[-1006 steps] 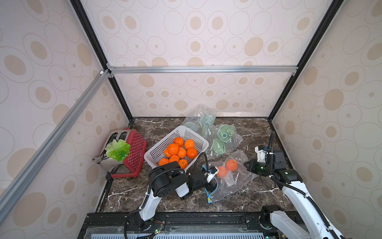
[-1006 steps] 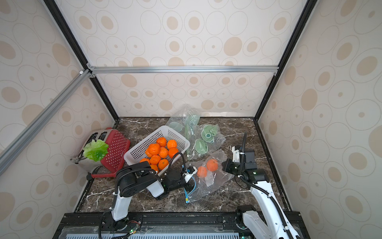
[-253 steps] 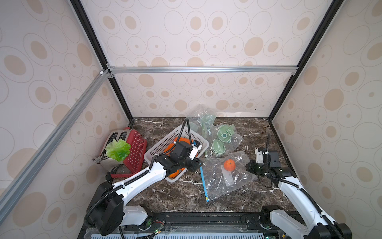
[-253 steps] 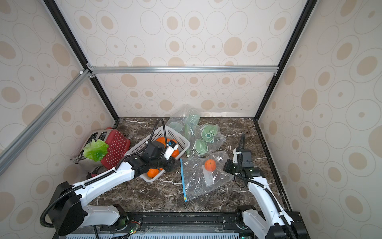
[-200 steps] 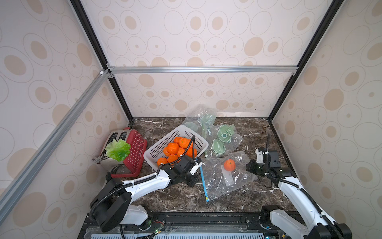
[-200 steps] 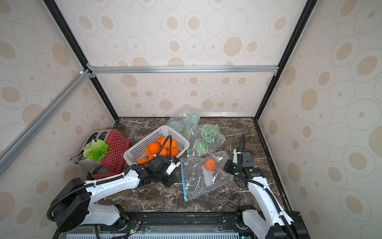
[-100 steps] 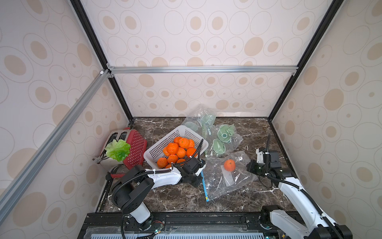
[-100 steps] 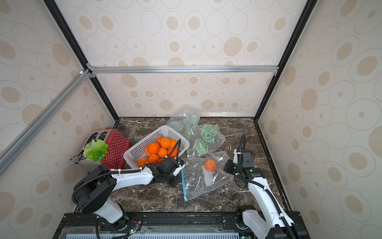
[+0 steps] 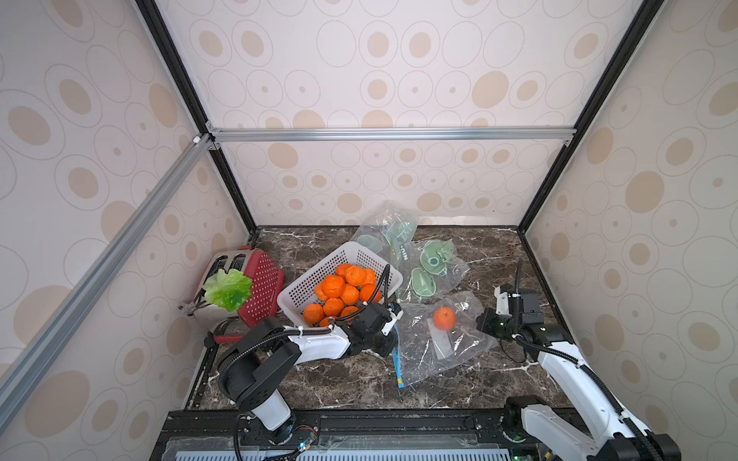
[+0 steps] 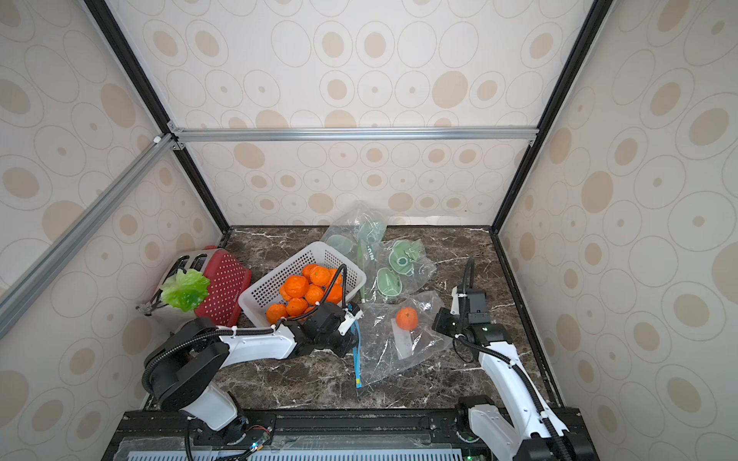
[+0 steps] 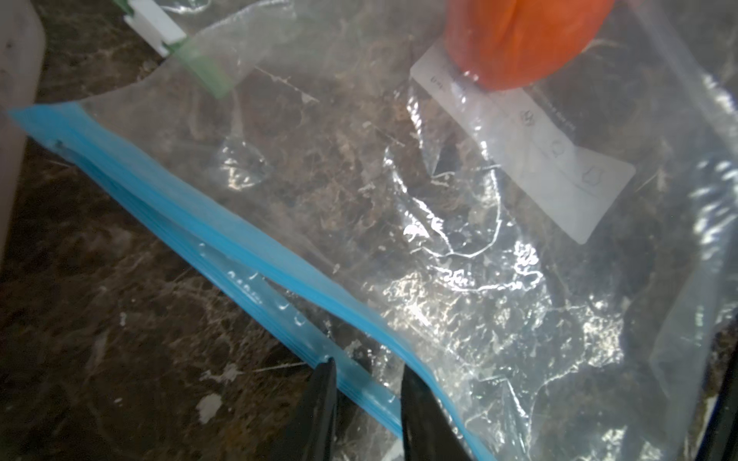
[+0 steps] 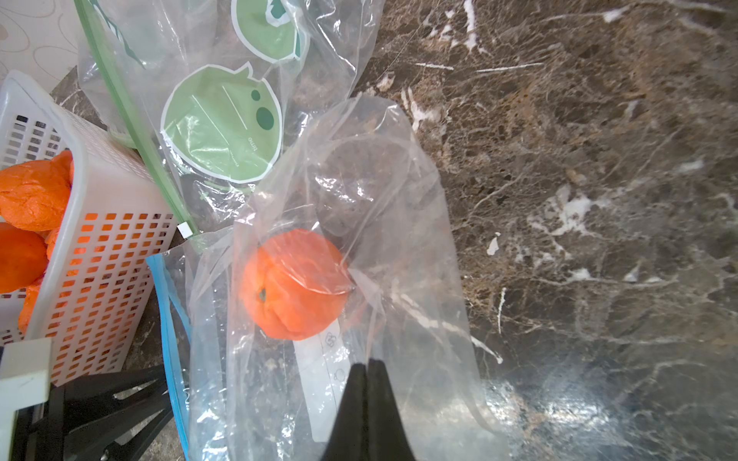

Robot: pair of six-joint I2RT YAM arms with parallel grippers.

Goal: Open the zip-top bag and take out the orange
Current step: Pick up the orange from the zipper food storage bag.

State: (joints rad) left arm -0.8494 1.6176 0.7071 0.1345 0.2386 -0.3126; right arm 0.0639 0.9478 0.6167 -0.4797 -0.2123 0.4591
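Straddling the blue zip (image 11: 239, 235), left jaws gape; right jaws pinch bag (image 12: 419, 319); label (image 11: 579, 187) unreadable.

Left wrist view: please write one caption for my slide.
Left gripper open astride the blue zip strip of the zip-top bag; orange inside.

A toaster (image 9: 259, 279) sits at the left side of the tabletop (image 9: 319, 383), with a lettuce leaf (image 9: 227, 289) on top of it. Just to its right is a basket (image 9: 315, 275) with a pile of oranges (image 9: 333, 285) in it. Farther back, right of the basket, lie some other bags (image 9: 423, 259). Nearer, the zip-top bag (image 9: 451, 351) lies flat with one orange (image 9: 444, 318) inside. The left end effector (image 11: 367, 379) is at the bag's left edge. The right end effector (image 12: 367, 369) is at its right edge.
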